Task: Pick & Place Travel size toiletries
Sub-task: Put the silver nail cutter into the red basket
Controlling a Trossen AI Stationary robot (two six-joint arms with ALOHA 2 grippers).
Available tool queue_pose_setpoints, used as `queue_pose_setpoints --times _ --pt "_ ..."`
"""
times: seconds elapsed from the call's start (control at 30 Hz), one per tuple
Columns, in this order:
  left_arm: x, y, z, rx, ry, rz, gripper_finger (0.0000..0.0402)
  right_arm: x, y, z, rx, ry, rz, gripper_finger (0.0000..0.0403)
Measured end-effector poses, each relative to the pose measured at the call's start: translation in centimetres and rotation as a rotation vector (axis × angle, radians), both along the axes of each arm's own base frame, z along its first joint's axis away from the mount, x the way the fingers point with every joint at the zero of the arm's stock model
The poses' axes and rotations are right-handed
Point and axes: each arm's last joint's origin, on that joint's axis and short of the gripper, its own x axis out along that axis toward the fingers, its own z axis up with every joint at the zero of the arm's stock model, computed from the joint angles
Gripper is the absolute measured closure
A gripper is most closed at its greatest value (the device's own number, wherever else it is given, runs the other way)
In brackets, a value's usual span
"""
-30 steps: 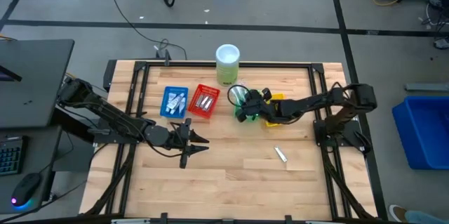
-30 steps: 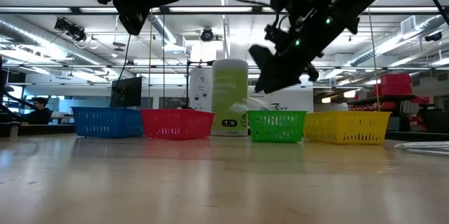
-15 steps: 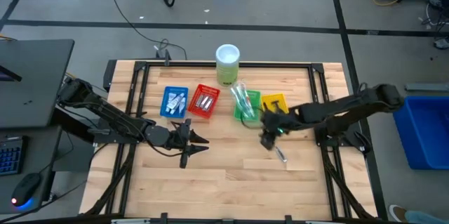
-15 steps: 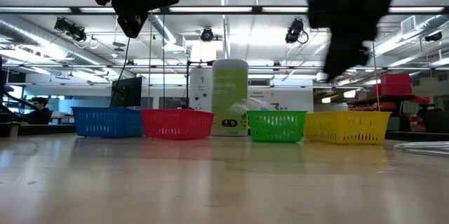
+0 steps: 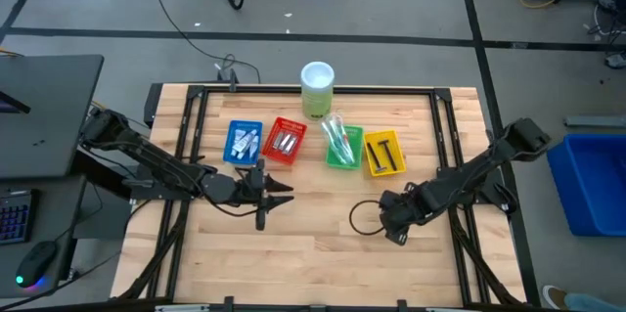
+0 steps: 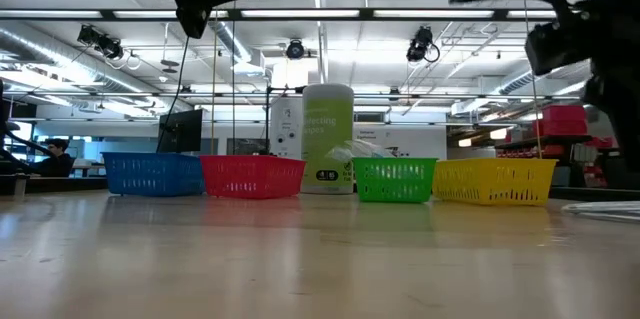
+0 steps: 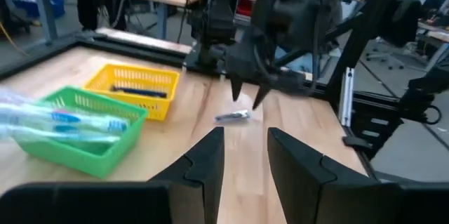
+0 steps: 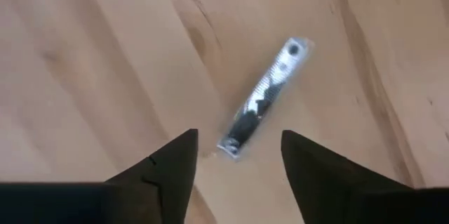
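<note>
While right fingers (image 8: pixel 238 155) spread apart, small silver toiletry (image 8: pixel 263 97) lies untouched ahead between them.

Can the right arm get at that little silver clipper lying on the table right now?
Probably yes. The right gripper hangs directly above the silver clipper, fingers open to either side of it, and only bare wooden table surrounds it, with nothing between.

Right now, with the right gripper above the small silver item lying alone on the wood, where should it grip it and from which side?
Probably across its narrow middle, from straight above. The silver item is slim, lies flat and is angled to the open right gripper, so the wrist should turn until the fingers straddle its long sides. It looks like a nail clipper, though that is uncertain.
</note>
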Motion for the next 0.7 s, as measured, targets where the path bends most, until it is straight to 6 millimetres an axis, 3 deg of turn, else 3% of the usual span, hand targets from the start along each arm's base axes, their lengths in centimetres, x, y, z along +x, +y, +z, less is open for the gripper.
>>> queue_pose_setpoints --times 0.17,0.3,0.5,0.7 --pt "0.0 0.3 -0.1 0.045 0.013 0.074 0.0269 0.4 0.4 -1.6 -0.039 0.064 0.002 0.0169" --pt "0.2 0.8 -0.2 0.015 0.021 0.091 0.0245 0.6 0.5 -2.7 -0.061 0.104 -0.001 0.0176" --pt "0.4 1.3 -0.1 -0.013 0.011 0.109 0.0224 1.0 0.7 -4.0 -0.082 0.141 0.005 0.0237" --pt "0.5 1.6 -0.1 -0.064 0.004 0.089 0.0227 1.1 0.8 -4.0 -0.080 0.134 0.048 0.0317"
